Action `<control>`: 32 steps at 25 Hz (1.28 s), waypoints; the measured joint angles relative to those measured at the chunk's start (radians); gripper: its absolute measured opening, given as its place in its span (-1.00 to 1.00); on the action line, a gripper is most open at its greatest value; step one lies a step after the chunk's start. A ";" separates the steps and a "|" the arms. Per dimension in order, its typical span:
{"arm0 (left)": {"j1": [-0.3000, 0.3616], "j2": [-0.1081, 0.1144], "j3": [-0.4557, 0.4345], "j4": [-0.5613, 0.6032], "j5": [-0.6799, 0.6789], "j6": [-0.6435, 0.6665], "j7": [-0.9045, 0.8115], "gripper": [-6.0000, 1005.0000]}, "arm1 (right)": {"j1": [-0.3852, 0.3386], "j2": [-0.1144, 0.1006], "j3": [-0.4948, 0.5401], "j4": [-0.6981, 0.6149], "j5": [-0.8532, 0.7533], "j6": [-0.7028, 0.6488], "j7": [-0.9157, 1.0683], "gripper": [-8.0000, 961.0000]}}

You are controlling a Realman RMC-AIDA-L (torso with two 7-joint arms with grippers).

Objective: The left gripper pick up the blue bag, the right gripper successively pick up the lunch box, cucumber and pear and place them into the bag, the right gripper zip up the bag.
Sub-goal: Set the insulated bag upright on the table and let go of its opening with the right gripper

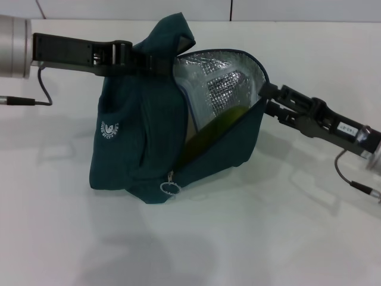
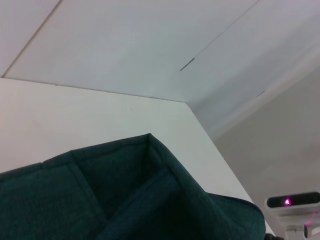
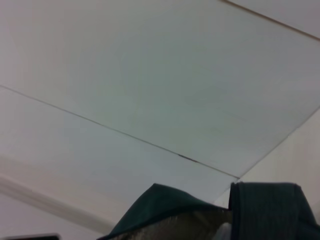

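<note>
A blue bag rests on the white desk, its foil-lined mouth open. The left end effector pinches the bag's top fabric. The right end effector meets the bag's rim; I cannot tell its grip.

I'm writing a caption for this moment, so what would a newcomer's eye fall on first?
The blue bag at the middle of the white table, held up by the left gripper with its silver lining and something green showing through the open mouth. The left gripper clamps the bag's top fabric, while the right gripper sits at the mouth's rim on the right. A metal ring zipper pull hangs low at the front.
</note>
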 joint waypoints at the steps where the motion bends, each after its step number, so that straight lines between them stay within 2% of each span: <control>1: -0.001 0.000 0.001 0.000 0.000 0.000 0.000 -0.89 | 0.006 0.000 0.000 0.001 0.001 0.009 0.005 0.64; 5: -0.001 0.001 0.010 -0.001 -0.002 -0.001 0.000 -0.89 | 0.043 0.001 -0.012 0.006 -0.002 0.049 0.018 0.85; 7: -0.001 0.001 0.010 -0.001 -0.002 -0.001 0.000 -0.89 | 0.060 0.001 -0.034 0.008 -0.004 0.061 0.010 0.84; 13: 0.000 0.003 0.010 -0.001 -0.003 -0.002 0.004 -0.89 | 0.049 0.002 -0.036 -0.001 -0.001 0.057 -0.075 0.63; 18: -0.001 0.003 0.010 -0.001 -0.003 -0.002 0.006 -0.89 | 0.054 0.000 -0.036 0.001 -0.003 0.051 -0.080 0.17; 27: 0.000 0.000 0.011 -0.001 -0.003 -0.001 0.007 -0.89 | 0.050 -0.002 -0.036 -0.001 0.000 0.041 -0.104 -0.17; 32: 0.001 0.000 0.036 -0.001 -0.011 0.003 0.004 -0.89 | 0.044 -0.007 0.006 -0.001 0.006 -0.034 -0.143 -0.45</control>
